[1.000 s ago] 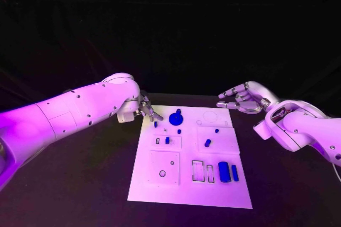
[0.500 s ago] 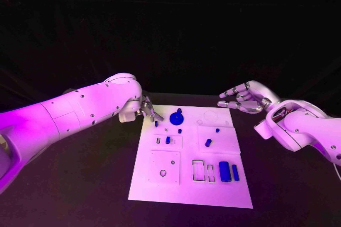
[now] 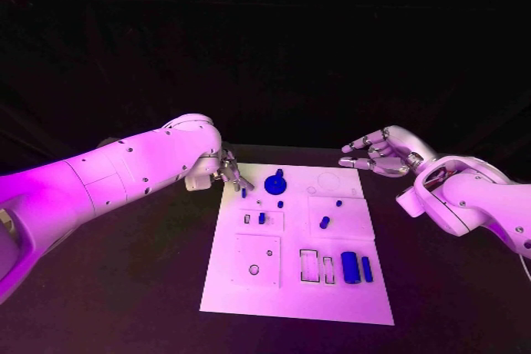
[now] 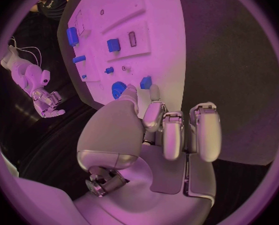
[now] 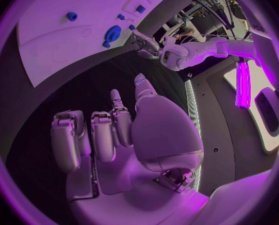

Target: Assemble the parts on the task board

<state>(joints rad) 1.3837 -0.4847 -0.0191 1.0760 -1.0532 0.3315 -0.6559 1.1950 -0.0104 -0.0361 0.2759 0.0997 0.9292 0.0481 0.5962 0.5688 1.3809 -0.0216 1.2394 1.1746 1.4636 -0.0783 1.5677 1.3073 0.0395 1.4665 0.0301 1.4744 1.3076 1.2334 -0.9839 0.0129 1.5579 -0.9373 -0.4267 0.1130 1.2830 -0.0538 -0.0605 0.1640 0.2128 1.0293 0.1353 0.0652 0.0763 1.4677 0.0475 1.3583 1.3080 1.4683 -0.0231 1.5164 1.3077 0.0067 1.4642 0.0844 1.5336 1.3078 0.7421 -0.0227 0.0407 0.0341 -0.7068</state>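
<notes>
At far left corner of white board [image 3: 293, 292]: left robot hand [image 3: 230, 172] poised by round blue disc [image 3: 273, 186], fingertips near a small blue peg [image 3: 242, 192]; hold on it — cannot tell. Right robot hand [image 3: 376, 158] off far right corner above tabletop [image 3: 133, 292], fingers apart, nothing held, likely waiting.

We count one task board [image 3: 290, 292], white, on one table [image 3: 133, 292]. Blue parts on it, nine in the head view: one round disc [image 3: 273, 186], two long bars [image 3: 350, 267] side by side, and six small pieces [image 3: 323, 223] (some too small to tell their shape). Hands: two, left hand [image 3: 229, 172] and right hand [image 3: 376, 156].
</notes>
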